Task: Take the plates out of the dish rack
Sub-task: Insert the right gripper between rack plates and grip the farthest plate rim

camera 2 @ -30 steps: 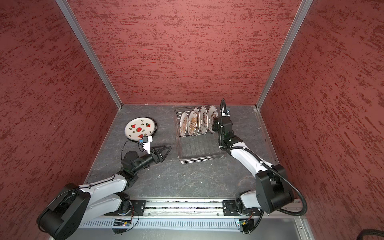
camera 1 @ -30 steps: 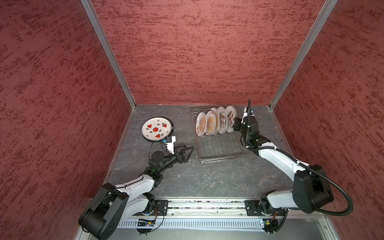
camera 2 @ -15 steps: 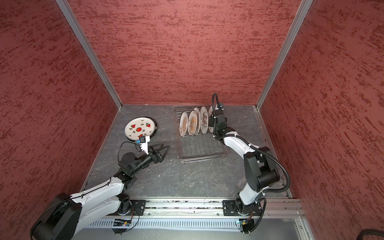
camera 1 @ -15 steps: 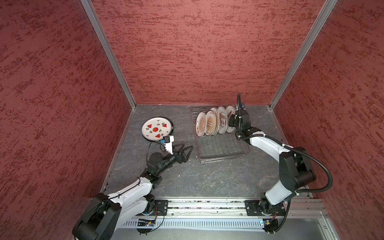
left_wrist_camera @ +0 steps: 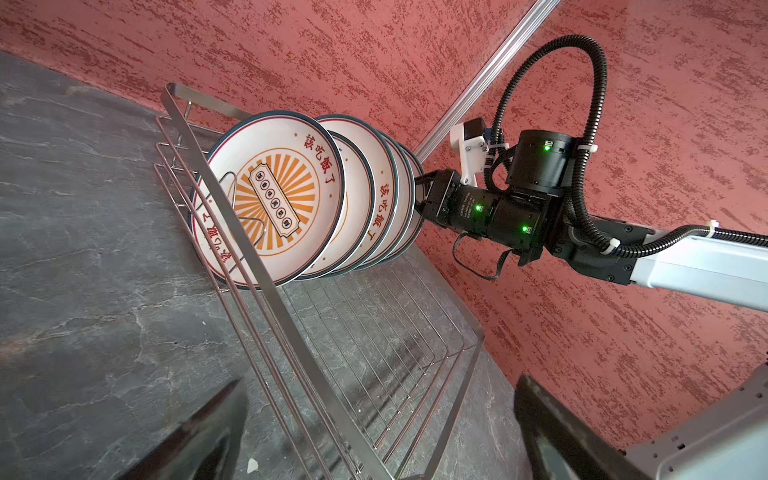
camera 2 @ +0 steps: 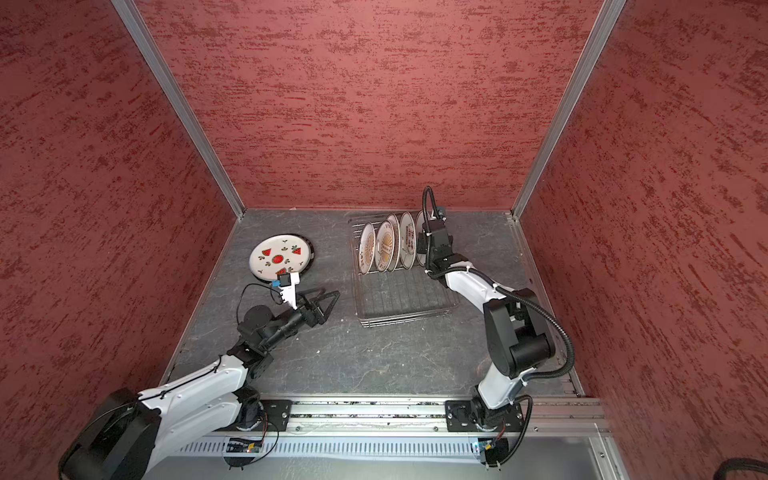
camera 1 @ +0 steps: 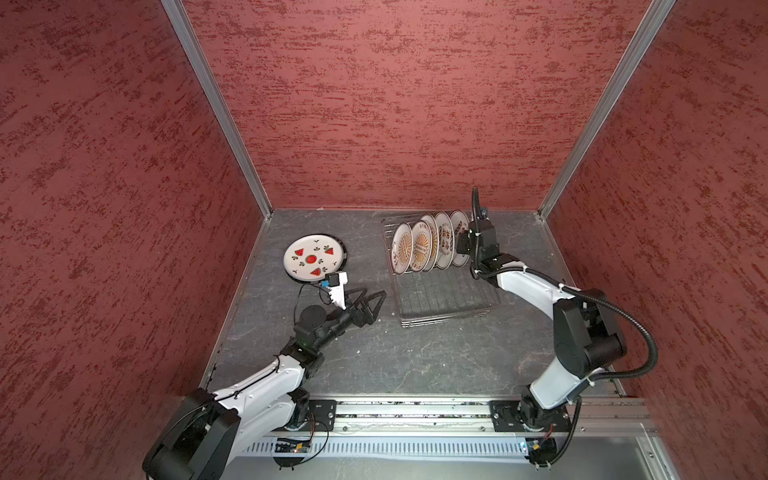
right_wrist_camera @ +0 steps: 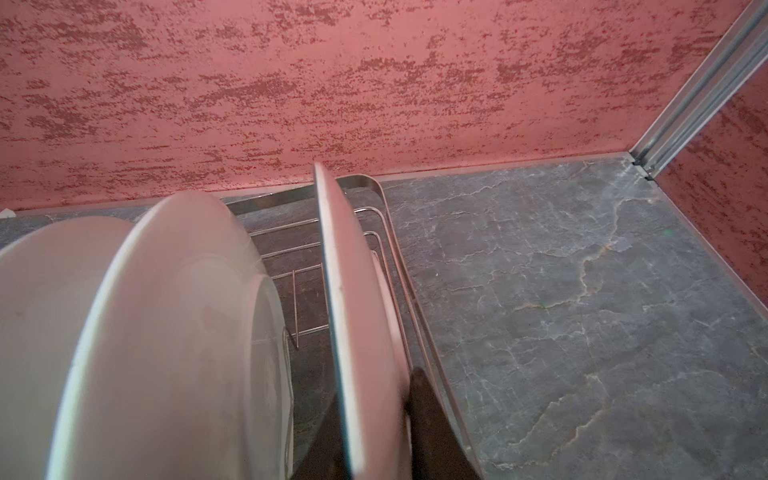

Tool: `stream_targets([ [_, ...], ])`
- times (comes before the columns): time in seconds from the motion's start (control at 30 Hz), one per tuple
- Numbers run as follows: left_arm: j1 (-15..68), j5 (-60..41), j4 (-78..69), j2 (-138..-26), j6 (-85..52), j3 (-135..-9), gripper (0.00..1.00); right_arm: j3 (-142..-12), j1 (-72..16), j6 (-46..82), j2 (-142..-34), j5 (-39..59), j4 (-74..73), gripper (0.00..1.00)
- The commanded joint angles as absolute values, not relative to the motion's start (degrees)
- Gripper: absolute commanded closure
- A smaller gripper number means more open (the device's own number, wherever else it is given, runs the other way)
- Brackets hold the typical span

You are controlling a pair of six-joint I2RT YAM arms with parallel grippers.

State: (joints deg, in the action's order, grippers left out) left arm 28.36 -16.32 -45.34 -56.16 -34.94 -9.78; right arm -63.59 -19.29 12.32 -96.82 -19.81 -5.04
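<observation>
The dish rack (camera 1: 444, 295) (camera 2: 399, 299) stands at the back right with several plates (camera 1: 419, 247) (camera 2: 384, 247) upright in a row at its far end. My right gripper (camera 1: 461, 245) (camera 2: 422, 246) (right_wrist_camera: 374, 436) is closing on the rightmost plate (camera 1: 459, 224) (right_wrist_camera: 353, 316), one dark finger on each side of its rim. My left gripper (camera 1: 374, 299) (camera 2: 330, 301) (left_wrist_camera: 374, 449) hovers open and empty to the left of the rack's front corner. In the left wrist view the sunburst plate (left_wrist_camera: 270, 195) faces me through the rack's rail (left_wrist_camera: 291, 332).
A watermelon-print plate (camera 1: 313, 257) (camera 2: 279, 257) lies flat at the back left on top of a larger dark-rimmed plate (camera 1: 344, 253). Red walls close in on three sides. The right arm (left_wrist_camera: 498, 208) reaches over the rack's right edge.
My right gripper has moved left from beside the rack onto the rightmost plate and is closing on its rim. The left gripper has stayed open and nearly in place.
</observation>
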Motion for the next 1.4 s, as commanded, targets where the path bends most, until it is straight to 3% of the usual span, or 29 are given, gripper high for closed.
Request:
stream_targets([
  [0.0,28.9,-14.7,-45.8,-56.9,-33.3,-10.4,0.00,-64.1,-19.2,11.8,-97.8,-21.4,-7.0,0.81],
  [0.67,29.5,-15.0,-46.9,-58.2,-34.1,-10.4,0.00,-63.4,-21.7,8.4,-90.9,-24.1,-10.2,0.87],
  [1.0,29.9,-14.7,-46.9,-57.9,-34.2,-10.4,0.01,-62.1,-24.2,6.6,-85.6,-33.9,-7.9,0.88],
  [1.37,30.2,-15.3,-45.9,-56.4,-34.5,-10.1,0.00,-52.4,-25.8,9.5,-68.9,-35.6,-5.6,0.89],
])
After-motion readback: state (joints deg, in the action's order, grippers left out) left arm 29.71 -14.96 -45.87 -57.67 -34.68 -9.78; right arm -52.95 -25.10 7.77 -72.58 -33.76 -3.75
